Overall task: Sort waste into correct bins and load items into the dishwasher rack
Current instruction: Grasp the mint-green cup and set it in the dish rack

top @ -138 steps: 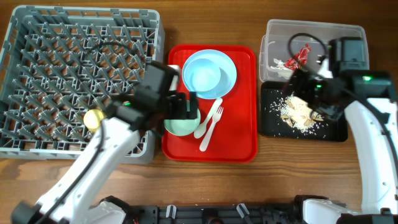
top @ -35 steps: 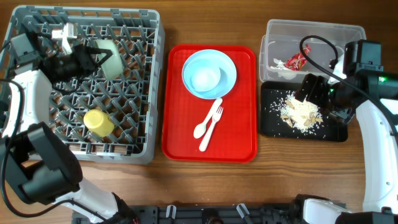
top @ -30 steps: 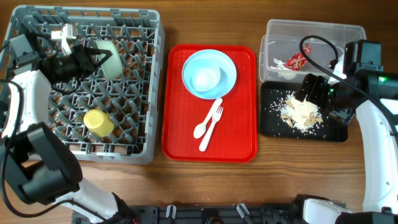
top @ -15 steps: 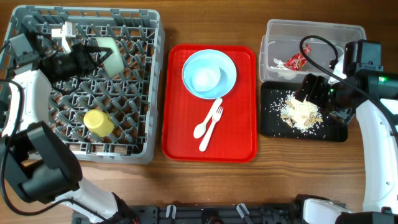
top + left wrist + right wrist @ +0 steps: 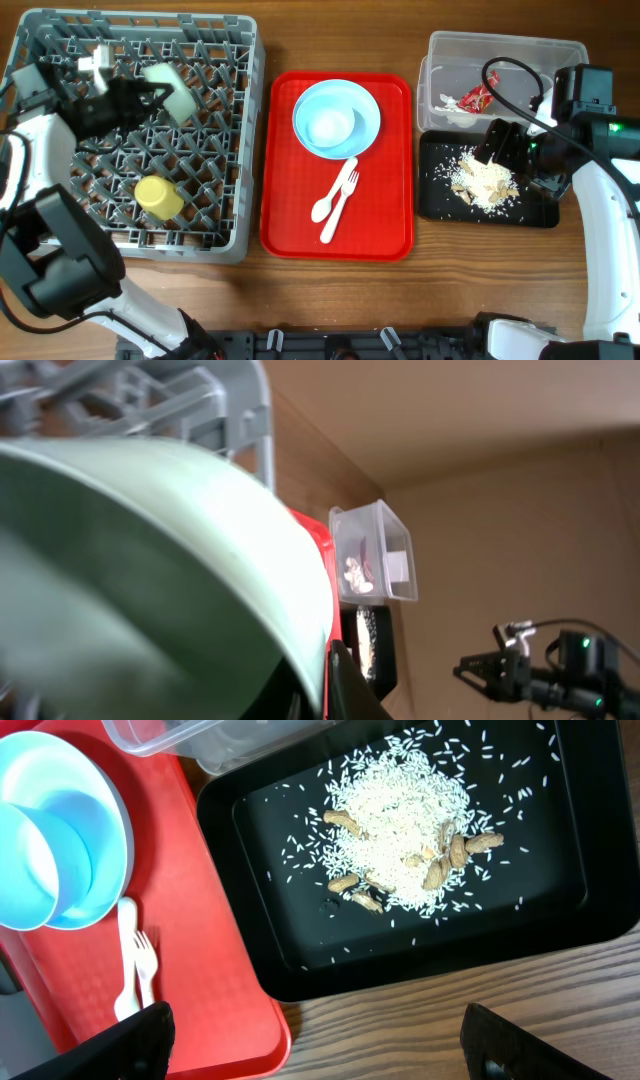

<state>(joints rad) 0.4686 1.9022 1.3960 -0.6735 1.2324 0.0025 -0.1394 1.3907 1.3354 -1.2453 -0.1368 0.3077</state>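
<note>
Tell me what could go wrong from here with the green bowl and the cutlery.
The light green bowl stands tilted on edge in the dishwasher rack, pinched at its rim by the left gripper; released, it may topple flat across the pegs. The white spoon and fork lie close together on the red tray, so picking one may drag the other.

Looks like a robot lab to me: my left arm [image 5: 25,165] and right arm [image 5: 605,230] work a wooden table [image 5: 480,290] with a rack [image 5: 247,130] on it, a cable [image 5: 512,66] looping off the right, a plain brown wall [image 5: 500,560] behind.

Serving tray [image 5: 380,200] lies between rack [image 5: 190,242], left, and tub [image 5: 500,38], right.
</note>
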